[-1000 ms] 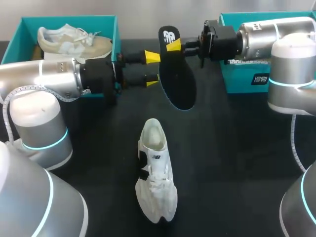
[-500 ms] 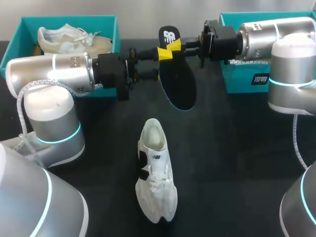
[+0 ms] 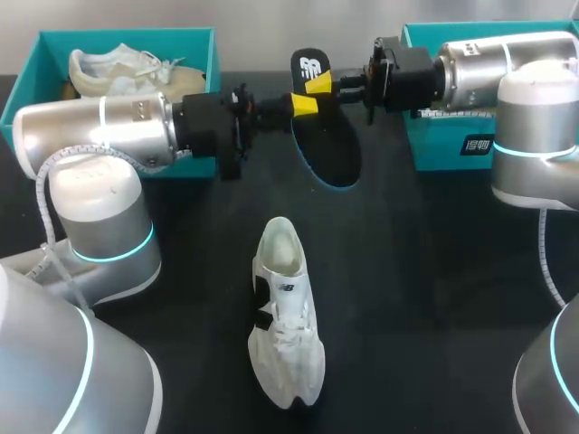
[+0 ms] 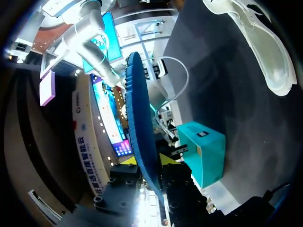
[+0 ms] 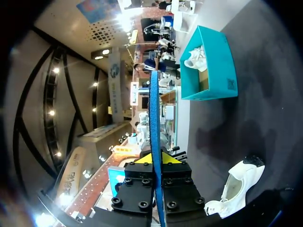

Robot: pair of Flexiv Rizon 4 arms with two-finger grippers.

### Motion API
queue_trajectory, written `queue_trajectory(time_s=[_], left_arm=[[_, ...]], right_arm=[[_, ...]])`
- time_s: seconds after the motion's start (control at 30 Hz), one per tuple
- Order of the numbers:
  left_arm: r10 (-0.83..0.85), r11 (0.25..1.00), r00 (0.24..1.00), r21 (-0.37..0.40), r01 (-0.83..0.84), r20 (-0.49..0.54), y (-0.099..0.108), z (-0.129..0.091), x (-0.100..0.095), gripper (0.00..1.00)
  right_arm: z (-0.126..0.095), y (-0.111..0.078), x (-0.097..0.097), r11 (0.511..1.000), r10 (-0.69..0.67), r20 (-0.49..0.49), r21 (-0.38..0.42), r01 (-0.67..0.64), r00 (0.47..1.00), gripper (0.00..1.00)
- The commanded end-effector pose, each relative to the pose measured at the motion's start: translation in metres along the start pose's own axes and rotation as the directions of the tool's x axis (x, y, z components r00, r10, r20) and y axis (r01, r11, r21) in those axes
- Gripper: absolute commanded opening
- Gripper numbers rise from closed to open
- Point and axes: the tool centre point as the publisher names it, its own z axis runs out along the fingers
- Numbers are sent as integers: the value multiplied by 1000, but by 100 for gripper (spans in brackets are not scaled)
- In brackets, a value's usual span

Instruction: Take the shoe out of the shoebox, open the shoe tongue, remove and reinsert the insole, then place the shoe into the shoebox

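Right end effector [image 3: 316,85] is clamping the heel end of the dark insole [image 3: 327,149], holding it roughly flat in the air above the worktop [image 3: 434,298], toe end hanging free towards the shoe [image 3: 285,316]. Left end effector [image 3: 303,104] is sitting at the same heel end, with the insole running between its yellow tips in the left wrist view; whether it is gripping yet I cannot tell. The white shoe is lying loose on the worktop, opening facing the insole, well apart from it. One teal shoebox [image 3: 127,34] at the far left is holding a second shoe [image 3: 118,77], and another teal box [image 3: 443,149] is standing at the far right.

Judging from this, a handover or two-handed grasp is taking place, and the risks are lying there. Both end effectors are crowding one small patch, so they could be knocking together. If the right one lets go before the left is gripping firmly, the insole is going to drop. The free toe end is likely flexing, making it hard to aim into the shoe, which could slide when pushed.
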Motion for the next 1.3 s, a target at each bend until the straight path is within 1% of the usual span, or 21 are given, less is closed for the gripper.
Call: queue_trajectory(time_s=[0.03,0.27,0.33,0.37,0.47,0.5,0.57,0.8,0.83,0.87,1.0,1.1,1.23,1.3], left_arm=[[-1,1000,1000,-4,1,1,-3,-1,0,11],[-12,1000,1000,-3,12,-6,-2,3,0,17],[-21,1000,1000,-1,21,-13,-2,5,0,31],[-22,1000,1000,0,22,-14,-3,5,0,34],[-37,999,999,-1,37,-30,-3,7,1,29],[-38,999,999,-1,38,-31,-3,8,1,26],[-43,999,998,-1,43,-36,-3,9,1,0],[-45,999,998,-4,45,-44,-5,9,1,0],[-47,999,998,-5,46,-45,-5,8,2,0],[-49,999,998,-7,49,-46,-4,6,1,0],[-103,994,993,-23,102,-55,-6,-11,0,0],[-159,987,985,-38,156,-66,-13,-28,-3,0],[-273,962,959,-40,270,-80,-20,-49,-7,0],[-358,934,929,-47,355,-98,-23,-59,-8,0]], right_arm=[[1,0,0,1000,1,3,-1,-1,1000,0],[1,0,0,1000,1,3,-1,-1,1000,0],[1,0,0,1000,1,3,-1,-1,1000,0],[1,0,0,1000,1,3,-1,-1,1000,0],[1,0,0,1000,1,3,-1,-1,1000,0],[1,0,0,1000,1,3,-1,-1,1000,0],[1,0,0,1000,1,3,-1,-1,1000,0],[1,0,0,1000,2,-6,1,-2,1000,0],[1,-1,0,1000,-3,-4,-7,3,1000,32],[0,-1,0,1000,-5,-4,-12,5,1000,100],[-7,-7,2,1000,-14,-14,-26,13,1000,100],[-16,-13,-1,999,-13,-23,-36,12,1000,100],[-30,-21,-4,999,-11,-20,-50,10,1000,100],[-36,-25,-6,999,-6,-9,-51,6,1000,100]])
